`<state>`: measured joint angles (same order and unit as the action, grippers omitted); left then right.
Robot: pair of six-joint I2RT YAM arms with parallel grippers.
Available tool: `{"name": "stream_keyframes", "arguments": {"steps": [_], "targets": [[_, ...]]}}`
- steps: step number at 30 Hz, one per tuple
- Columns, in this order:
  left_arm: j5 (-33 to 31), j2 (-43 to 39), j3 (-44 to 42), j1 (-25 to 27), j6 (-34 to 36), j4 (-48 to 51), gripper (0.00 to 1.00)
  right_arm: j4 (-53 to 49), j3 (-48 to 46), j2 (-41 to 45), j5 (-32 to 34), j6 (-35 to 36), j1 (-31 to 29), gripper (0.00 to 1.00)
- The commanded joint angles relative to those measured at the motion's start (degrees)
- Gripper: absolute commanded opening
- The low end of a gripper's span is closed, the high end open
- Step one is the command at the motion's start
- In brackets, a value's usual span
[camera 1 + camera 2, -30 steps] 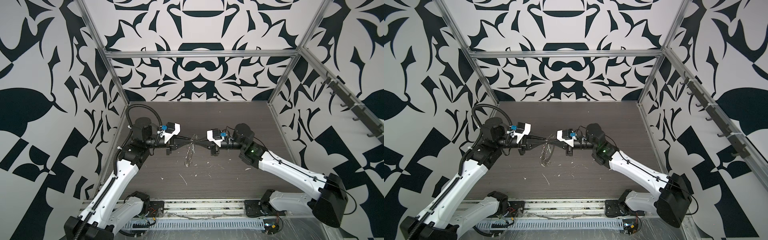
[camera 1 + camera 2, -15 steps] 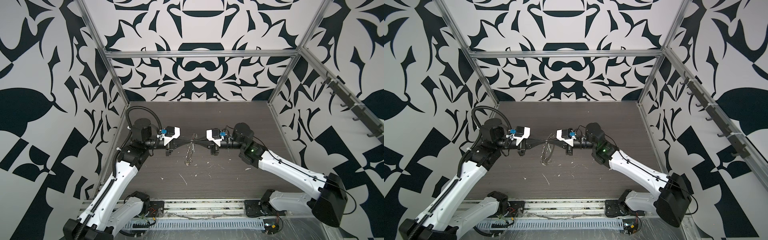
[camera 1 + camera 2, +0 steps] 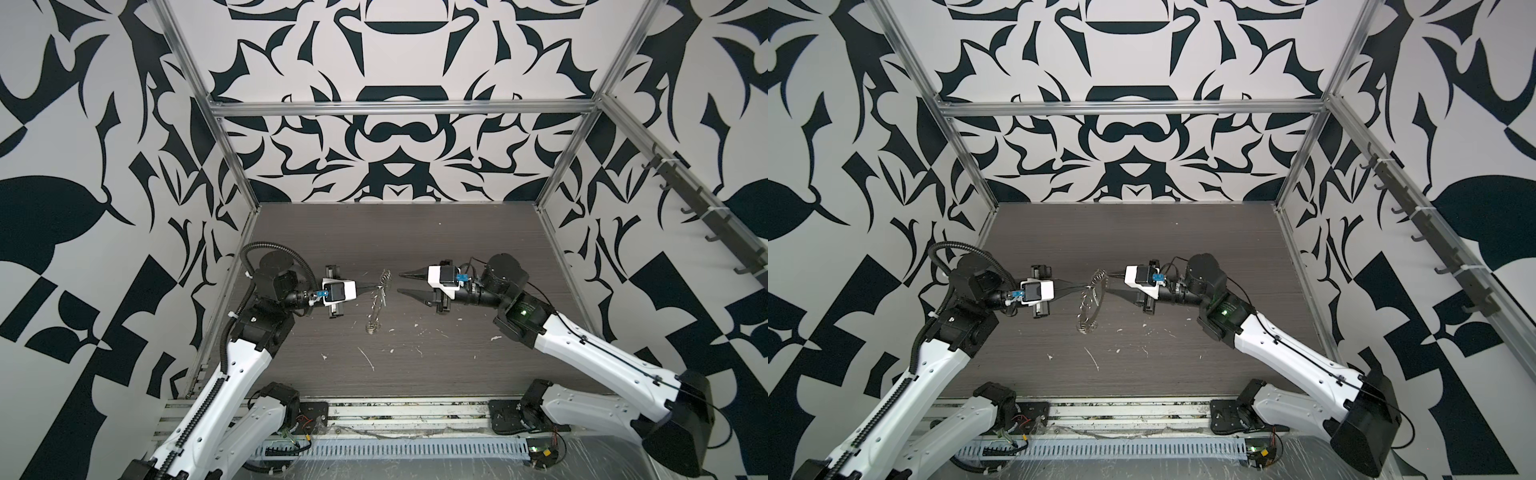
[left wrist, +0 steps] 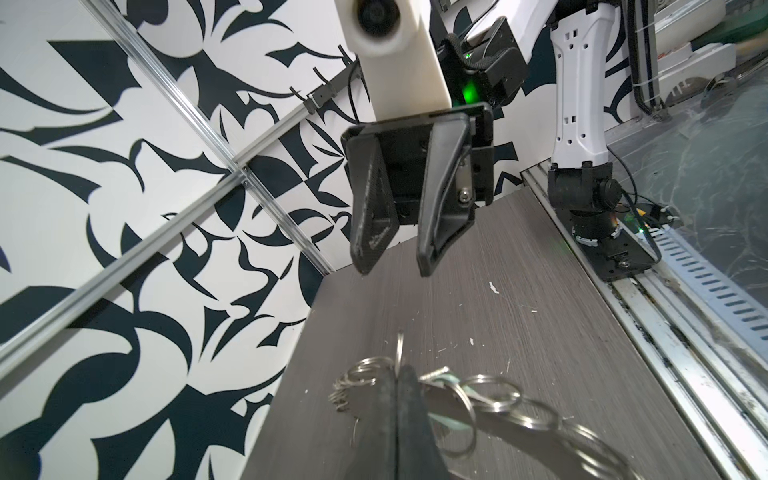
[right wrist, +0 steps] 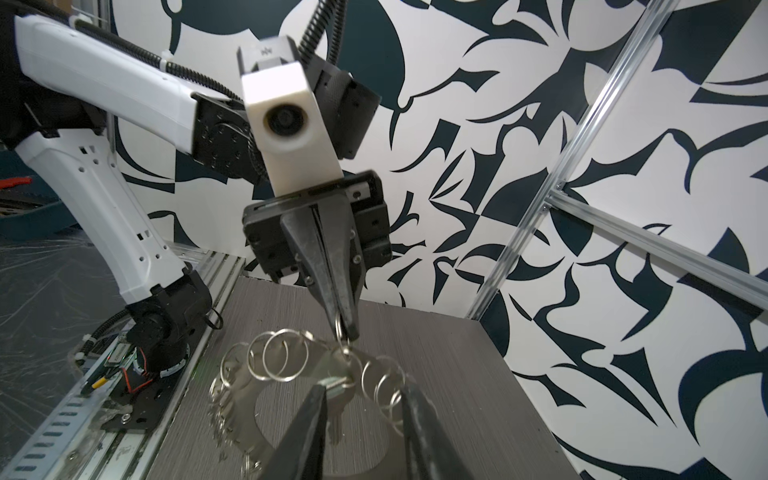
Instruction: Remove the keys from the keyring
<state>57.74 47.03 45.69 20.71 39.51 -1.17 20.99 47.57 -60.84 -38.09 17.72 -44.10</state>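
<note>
My left gripper (image 3: 376,286) pinches the keyring (image 3: 376,305) up on edge (freeing the key (image 5: 337,386), I judge), my right gripper (image 3: 399,283) parted at its 3 o'clock.

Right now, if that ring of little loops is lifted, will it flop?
Probably not: the keyring, held by the left gripper, shows no bend, so its flat metal disc seems stiff. The split rings splay loosely and would likely swing.
</note>
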Motion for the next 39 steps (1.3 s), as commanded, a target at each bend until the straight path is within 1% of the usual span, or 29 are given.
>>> {"name": "stream_keyframes", "arguments": {"steps": [1,7,13,17,22,28,39], "targets": [[-0.2,-2.7,-1.3,0.7,1.9,-5.9,0.0,3.3,-2.1,2.3,3.1,-1.4,-0.3,0.34],[-1.4,-4.2,-1.2,1.0,3.6,-5.5,0.0,5.8,-5.7,4.6,5.9,-2.8,-0.4,0.34],[-1.7,-3.1,0.5,1.1,-0.2,-3.2,0.0,7.4,-6.8,4.9,9.6,-3.1,-2.5,0.35],[-2.0,-3.0,0.2,1.1,-2.2,-3.4,0.0,10.2,-7.5,4.2,13.2,-3.0,-5.1,0.35],[-2.3,-2.6,0.2,1.2,-4.4,-3.8,0.0,12.4,-7.5,2.9,14.4,-3.0,-7.1,0.37],[-2.7,-2.6,-0.3,1.1,-5.7,-4.2,0.0,16.2,-8.4,1.7,18.3,-3.0,-9.3,0.44],[-2.8,-3.3,-0.6,1.2,-7.1,-4.3,0.0,22.2,-8.4,-2.4,21.5,-2.7,-11.8,0.45]]}}
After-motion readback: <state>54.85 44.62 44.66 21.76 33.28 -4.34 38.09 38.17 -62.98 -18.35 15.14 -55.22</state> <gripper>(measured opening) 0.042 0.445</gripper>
